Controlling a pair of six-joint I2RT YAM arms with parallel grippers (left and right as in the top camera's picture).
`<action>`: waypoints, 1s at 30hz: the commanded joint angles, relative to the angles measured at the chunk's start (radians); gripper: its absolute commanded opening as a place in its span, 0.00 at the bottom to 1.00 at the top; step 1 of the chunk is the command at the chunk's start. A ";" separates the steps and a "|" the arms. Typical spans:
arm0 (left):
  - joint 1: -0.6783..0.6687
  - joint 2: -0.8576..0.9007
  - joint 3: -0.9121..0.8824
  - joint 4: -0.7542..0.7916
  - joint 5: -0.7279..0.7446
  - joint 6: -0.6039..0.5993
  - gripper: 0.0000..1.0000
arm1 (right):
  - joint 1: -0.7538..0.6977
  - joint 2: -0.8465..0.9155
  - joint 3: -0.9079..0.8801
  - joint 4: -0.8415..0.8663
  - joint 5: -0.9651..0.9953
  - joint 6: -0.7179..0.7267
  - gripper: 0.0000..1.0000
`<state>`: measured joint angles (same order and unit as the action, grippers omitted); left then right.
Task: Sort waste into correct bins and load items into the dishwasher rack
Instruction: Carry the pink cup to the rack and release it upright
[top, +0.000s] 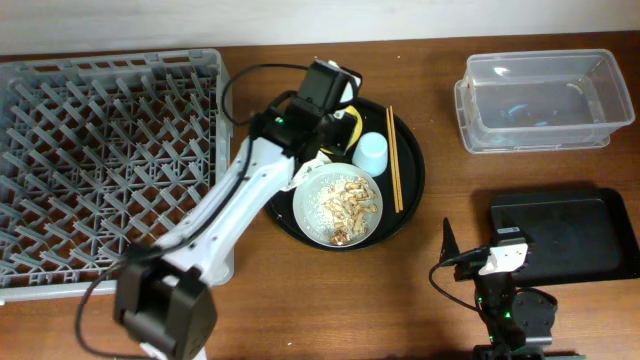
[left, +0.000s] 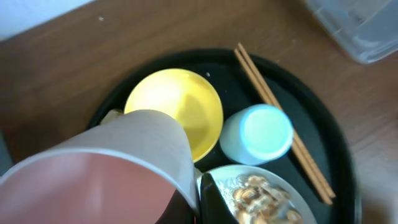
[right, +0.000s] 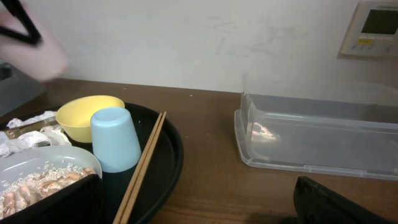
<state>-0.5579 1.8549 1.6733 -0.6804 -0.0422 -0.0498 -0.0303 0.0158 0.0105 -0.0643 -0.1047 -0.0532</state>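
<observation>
Left wrist view puts the small pink cup (left: 99, 174) nearest, filling the lower left with its open mouth toward the lens. The left gripper (left: 193, 202) is clenched on the cup's wall, with 2 dark fingertips showing beside the rim. The right wrist view shows a pink blur high above the tray's far side, so the cup looks lifted clear.

Below and just beyond it, the large round black tray (left: 339, 155) carries the rest:
- the yellow bowl (left: 180, 106)
- the small light-blue cup (left: 258, 134), upside down just beside the bowl
- the pale grey-blue round plate (left: 230, 175), heaped with beige-brown food bits (left: 264, 193) and white crumbs
- the 2 thin brown wooden chopsticks (left: 280, 118), lying side by side along the tray's right edge
- the crumpled white paper napkin (right: 25, 140), by the bowl

The right gripper (right: 196, 183) is held still above the near table edge, well apart from the tray. Its fingers are spread wide and hold nothing.

Farther right are the shallow matte black rectangular container (top: 600, 260) and, behind it, the clear plastic rectangular tub (top: 470, 110). I see no waste in the black one. The tub shows only glints I cannot identify.

Farthest left, the large square grey plastic dishwasher rack (top: 110, 62) shows only bare pegs.

By my reading the task is barely begun. 1 item is in hand and 0 are loaded. 4 items and all the waste remain on the tray, and the plate likely needs scraping before racking.
</observation>
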 joint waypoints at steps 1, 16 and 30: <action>0.101 -0.113 0.005 -0.024 0.229 -0.037 0.01 | -0.003 -0.007 -0.005 -0.007 0.005 0.001 0.98; 0.948 0.024 -0.140 0.063 1.337 -0.059 0.01 | -0.003 -0.007 -0.005 -0.007 0.005 0.001 0.98; 1.081 0.355 -0.139 0.590 1.609 -0.521 0.01 | -0.003 -0.007 -0.005 -0.007 0.005 0.001 0.98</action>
<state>0.4839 2.2127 1.5307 -0.0952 1.5295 -0.4686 -0.0303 0.0158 0.0105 -0.0643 -0.1047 -0.0536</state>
